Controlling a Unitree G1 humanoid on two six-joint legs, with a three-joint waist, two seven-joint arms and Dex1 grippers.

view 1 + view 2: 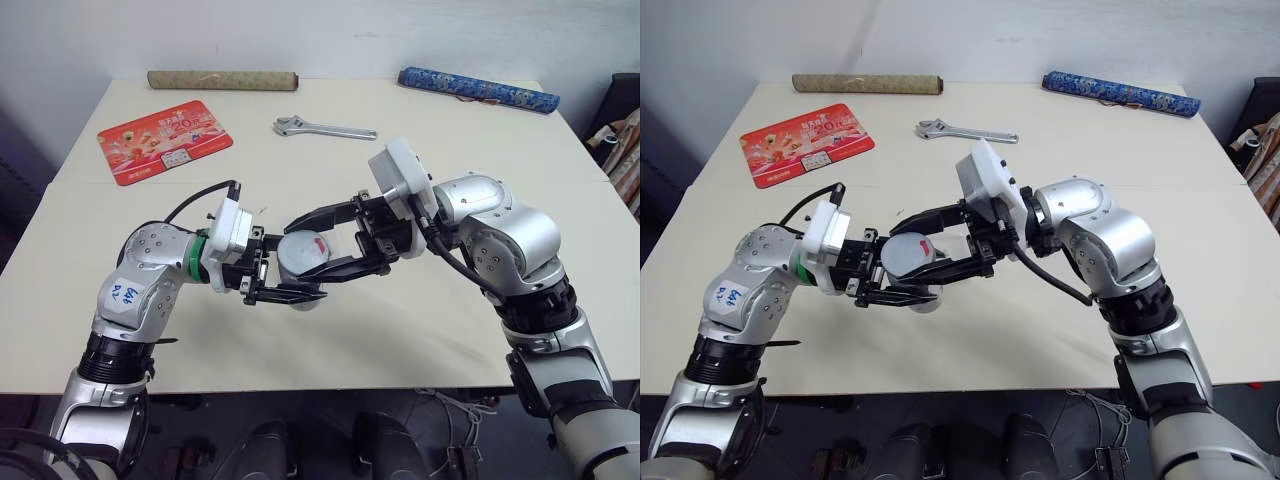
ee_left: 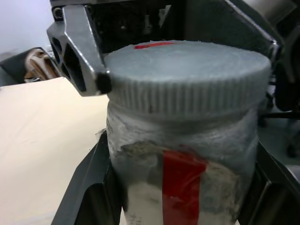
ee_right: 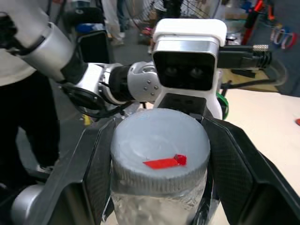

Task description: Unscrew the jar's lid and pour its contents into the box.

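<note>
The jar (image 2: pixel 183 187), clear with a red-and-white stripe, hangs in the air above the table's near middle. My left gripper (image 1: pixel 296 278) is shut on the jar's body, one finger (image 2: pixel 89 197) on either side. The grey lid (image 3: pixel 159 145) with its small red mark sits on the jar. From the opposite side my right gripper (image 1: pixel 912 255) is shut on the lid, with its fingers (image 3: pixel 234 159) pressed against the ribbed rim. The contents are hidden inside the cloudy wall. The box is barely in view.
On the cream table (image 1: pixel 420 330) lie a red printed mat (image 1: pixel 165 140) at the far left, a metal wrench (image 1: pixel 325 128) at the far middle, a brown roll (image 1: pixel 222 79) and a blue patterned roll (image 1: pixel 478 88) along the far edge.
</note>
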